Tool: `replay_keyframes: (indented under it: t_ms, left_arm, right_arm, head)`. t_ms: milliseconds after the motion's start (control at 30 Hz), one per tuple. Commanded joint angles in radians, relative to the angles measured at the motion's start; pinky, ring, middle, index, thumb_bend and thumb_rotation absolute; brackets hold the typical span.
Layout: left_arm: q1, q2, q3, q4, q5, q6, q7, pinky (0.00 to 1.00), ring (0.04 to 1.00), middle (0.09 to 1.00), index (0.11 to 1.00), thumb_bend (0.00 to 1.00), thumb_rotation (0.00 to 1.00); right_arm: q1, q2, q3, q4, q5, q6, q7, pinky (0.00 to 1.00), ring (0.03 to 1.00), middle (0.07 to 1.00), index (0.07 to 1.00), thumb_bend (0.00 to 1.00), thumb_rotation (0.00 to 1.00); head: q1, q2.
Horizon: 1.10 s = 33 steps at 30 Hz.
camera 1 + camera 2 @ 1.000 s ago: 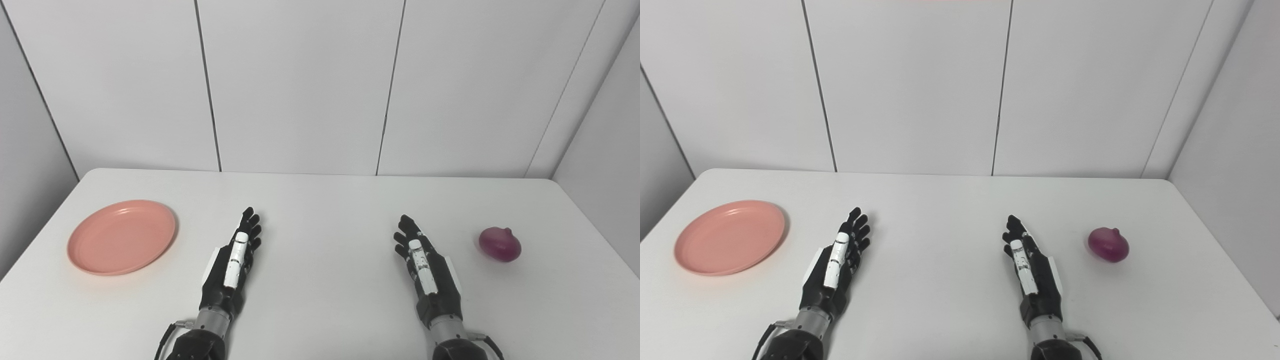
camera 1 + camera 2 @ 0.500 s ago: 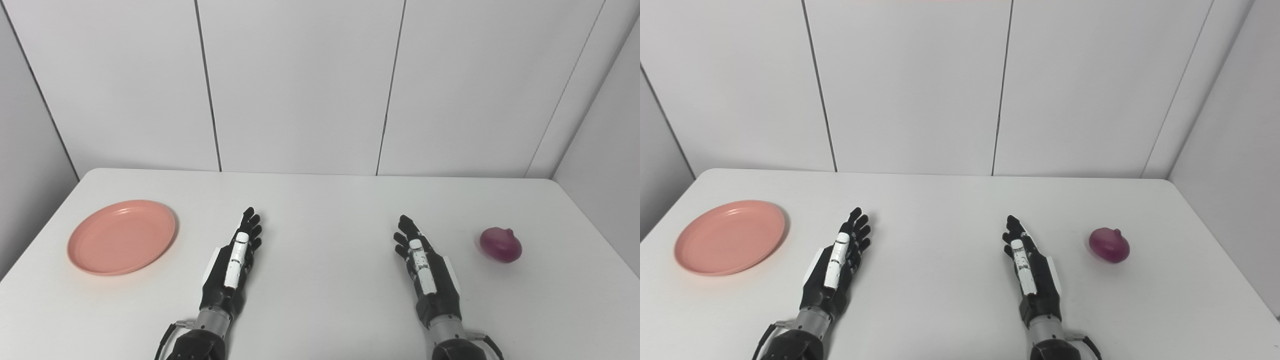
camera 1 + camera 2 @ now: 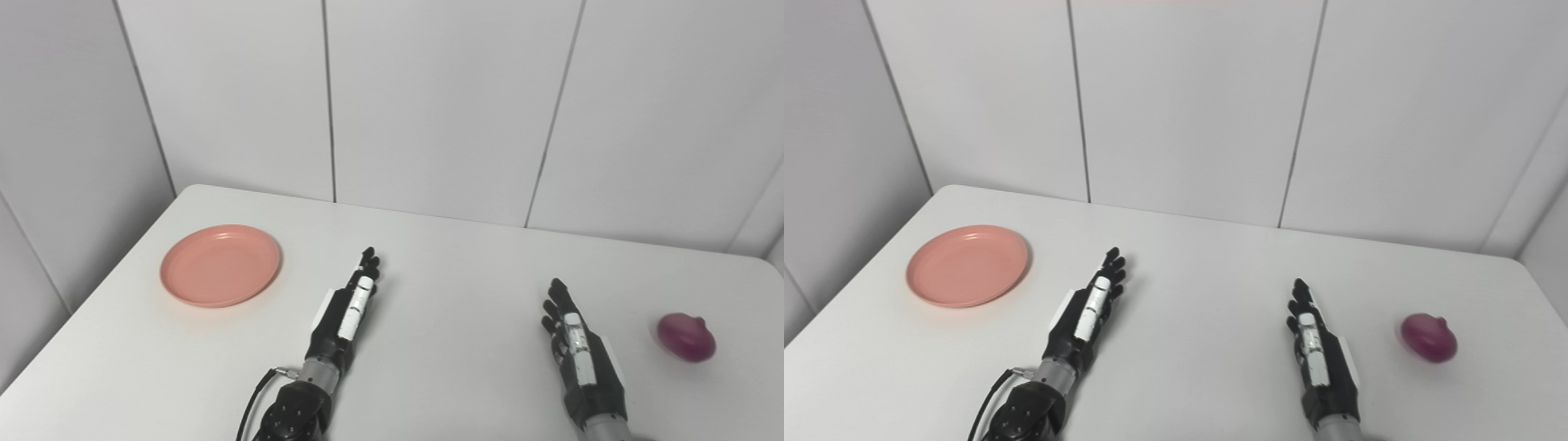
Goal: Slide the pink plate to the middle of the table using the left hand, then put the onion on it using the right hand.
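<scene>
Palms facing inward over the white table [image 3: 441,263], fingers extended and holding nothing, the left hand [image 3: 346,318] and right hand [image 3: 579,355] sit well apart. Pink plate [image 3: 220,264] lies at far left, untouched; onion [image 3: 686,337] at far right, slightly blurred. Judged: first step not begun. Next move calls for the left hand reaching leftward to the plate rim. Right forearm is cut off at the bottom edge.
</scene>
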Motion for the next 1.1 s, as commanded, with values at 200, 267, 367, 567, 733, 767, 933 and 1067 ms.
replay_keyframes:
  t_ms: [200, 267, 367, 567, 733, 767, 933, 1067]
  left_arm:
    - [0.034, -0.068, -0.036, 0.041, 0.083, 0.007, 0.074, 1.0, 1.0, 1.0, 1.0, 0.57, 1.0]
    - [0.032, -0.076, -0.037, 0.046, 0.084, -0.004, 0.075, 1.0, 1.0, 1.0, 1.0, 0.55, 1.0]
    - [0.026, -0.081, -0.035, 0.064, 0.07, -0.025, 0.067, 1.0, 1.0, 1.0, 1.0, 0.58, 1.0]
    - [0.017, -0.083, -0.032, 0.088, 0.069, -0.042, 0.068, 1.0, 1.0, 1.0, 1.0, 0.58, 1.0]
    - [0.014, -0.082, -0.029, 0.101, 0.063, -0.052, 0.064, 1.0, 1.0, 1.0, 1.0, 0.6, 1.0]
    - [0.014, -0.082, -0.028, 0.102, 0.066, -0.053, 0.066, 1.0, 1.0, 1.0, 1.0, 0.6, 1.0]
    - [0.02, -0.077, -0.033, 0.077, 0.082, -0.046, 0.071, 1.0, 1.0, 1.0, 1.0, 0.57, 1.0]
    - [0.013, -0.071, -0.028, 0.072, 0.08, -0.065, 0.071, 1.0, 1.0, 1.0, 1.0, 0.55, 1.0]
  right_arm:
    - [0.006, -0.039, -0.04, 0.067, 0.045, -0.077, 0.044, 1.0, 1.0, 1.0, 1.0, 0.46, 1.0]
    - [0.007, -0.045, -0.041, 0.067, 0.051, -0.075, 0.055, 1.0, 0.999, 1.0, 1.0, 0.46, 1.0]
    - [0.007, -0.049, -0.043, 0.074, 0.055, -0.084, 0.066, 1.0, 0.993, 1.0, 1.0, 0.47, 1.0]
    - [0.002, -0.05, -0.049, 0.089, 0.058, -0.097, 0.076, 1.0, 0.986, 0.996, 1.0, 0.52, 0.99]
    - [0.0, -0.051, -0.05, 0.098, 0.062, -0.107, 0.081, 0.98, 0.976, 0.987, 0.994, 0.53, 0.96]
    - [-0.001, -0.051, -0.05, 0.1, 0.062, -0.109, 0.082, 0.97, 0.973, 0.984, 0.991, 0.54, 0.95]
    - [0.0, -0.048, -0.051, 0.097, 0.066, -0.097, 0.083, 0.96, 0.963, 0.975, 0.981, 0.56, 0.92]
    - [0.0, -0.048, -0.05, 0.098, 0.058, -0.102, 0.081, 0.96, 0.963, 0.975, 0.981, 0.56, 0.92]
  head:
    - [0.066, -0.033]
    - [0.072, -0.04]
    - [0.067, -0.047]
    - [0.065, -0.054]
    - [0.057, -0.06]
    - [0.057, -0.06]
    - [0.05, -0.062]
    - [0.047, -0.063]
